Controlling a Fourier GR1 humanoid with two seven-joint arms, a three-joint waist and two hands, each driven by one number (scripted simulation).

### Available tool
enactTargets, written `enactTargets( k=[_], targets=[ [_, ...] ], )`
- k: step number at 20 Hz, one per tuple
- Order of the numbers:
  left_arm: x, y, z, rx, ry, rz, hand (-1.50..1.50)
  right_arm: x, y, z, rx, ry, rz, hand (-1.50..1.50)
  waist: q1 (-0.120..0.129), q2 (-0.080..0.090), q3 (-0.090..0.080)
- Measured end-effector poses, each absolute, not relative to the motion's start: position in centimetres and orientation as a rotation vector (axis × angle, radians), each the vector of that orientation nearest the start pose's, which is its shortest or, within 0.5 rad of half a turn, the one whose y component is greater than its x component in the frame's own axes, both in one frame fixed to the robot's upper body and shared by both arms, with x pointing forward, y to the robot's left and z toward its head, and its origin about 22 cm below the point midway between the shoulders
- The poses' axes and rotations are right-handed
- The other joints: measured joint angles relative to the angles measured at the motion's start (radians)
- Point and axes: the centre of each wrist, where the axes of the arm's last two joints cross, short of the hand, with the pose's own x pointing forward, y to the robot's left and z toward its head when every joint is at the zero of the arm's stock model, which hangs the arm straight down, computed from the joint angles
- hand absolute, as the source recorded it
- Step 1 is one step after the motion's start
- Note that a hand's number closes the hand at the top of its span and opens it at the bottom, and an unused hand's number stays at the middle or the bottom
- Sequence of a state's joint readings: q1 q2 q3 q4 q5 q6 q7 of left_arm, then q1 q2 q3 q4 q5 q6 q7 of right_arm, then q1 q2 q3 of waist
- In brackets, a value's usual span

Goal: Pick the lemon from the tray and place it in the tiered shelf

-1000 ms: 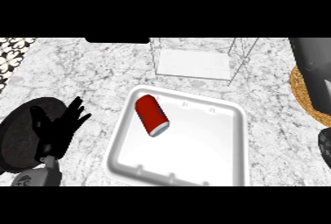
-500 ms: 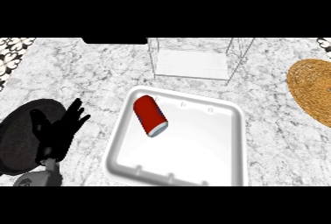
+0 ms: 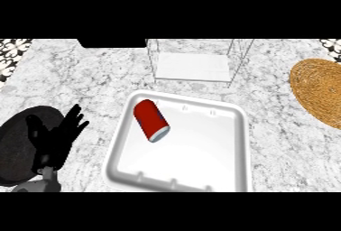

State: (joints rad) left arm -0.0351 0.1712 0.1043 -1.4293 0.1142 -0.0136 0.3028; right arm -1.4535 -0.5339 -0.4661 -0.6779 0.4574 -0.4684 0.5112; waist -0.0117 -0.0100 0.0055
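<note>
Left hand [image 3: 58, 137]: uniform matte black, flat narrow palm, long slender fingers [image 3: 73, 119] tapering to blunt tips, a shorter thumb [image 3: 33, 128] set off to the side; surface detail is lost in the dark tone. Wrist [image 3: 47, 168]: thin grey neck below the palm. Left forearm [image 3: 36, 186]: grey rounded casing, lighter than the hand, only its end showing at the view's lower edge.

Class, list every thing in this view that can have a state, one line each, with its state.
White tray: lying flat, one item in it.
Red can: lying on its side in the tray, unheld.
Tiered shelf: upright beyond the tray, nothing seen on it.
Black plate: lying flat, partly covered.
Left hand: open, fingers up, holding nothing, over the plate.
Woven mat: flat at the right edge.
</note>
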Motion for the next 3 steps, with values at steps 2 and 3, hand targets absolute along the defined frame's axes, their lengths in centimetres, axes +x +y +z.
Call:
enactTargets(
  k=[2, 3],
  targets=[
    [24.8, 29.2, -1.3, 0.106, -1.171, 0.055, 0.00, 42.6, -30.7, 38.5, -0.705, -1.680, -0.508, -1.50, -0.002, -0.001, 0.001],
    [24.7, 29.4, -1.4, 0.109, -1.178, 0.054, 0.00, 42.2, -31.8, 38.4, -0.700, -1.682, -0.505, -1.50, -0.002, -0.001, 0.000]
  ],
)
